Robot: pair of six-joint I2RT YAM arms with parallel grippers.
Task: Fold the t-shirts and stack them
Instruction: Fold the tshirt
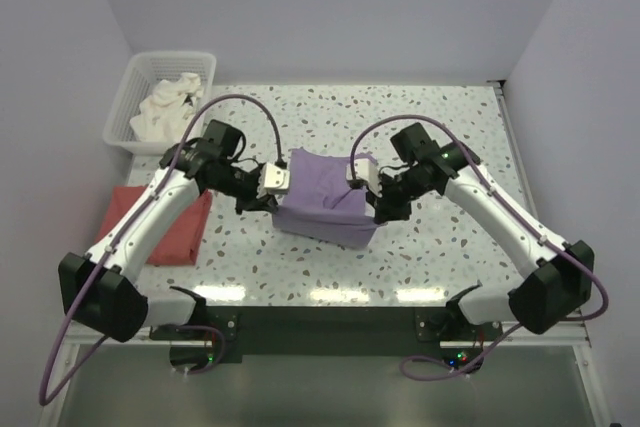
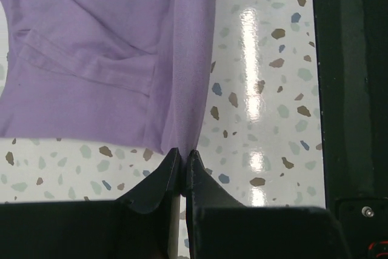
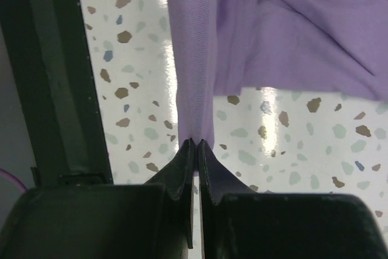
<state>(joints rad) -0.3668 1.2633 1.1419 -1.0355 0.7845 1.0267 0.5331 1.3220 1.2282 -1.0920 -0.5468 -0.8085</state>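
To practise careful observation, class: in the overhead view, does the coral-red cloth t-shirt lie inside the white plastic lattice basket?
No, the coral-red cloth t-shirt lies on the speckled table, outside the white plastic lattice basket.

The left arm (image 1: 150, 212) hides part of the coral-red t-shirt (image 1: 183, 235)

Bright, even light falls from overhead. The glossy speckled worktop (image 1: 320, 117) mirrors it: a row of white patches along its near edge in the top view, and a blown-out streak in each wrist view. Shadows are soft, with a faint one beneath the lilac t-shirt (image 1: 325, 192). Up close the black fingers (image 2: 151, 186) show as dark, nearly detailless shapes, slightly out of focus, while cloth and speckles stay sharp.
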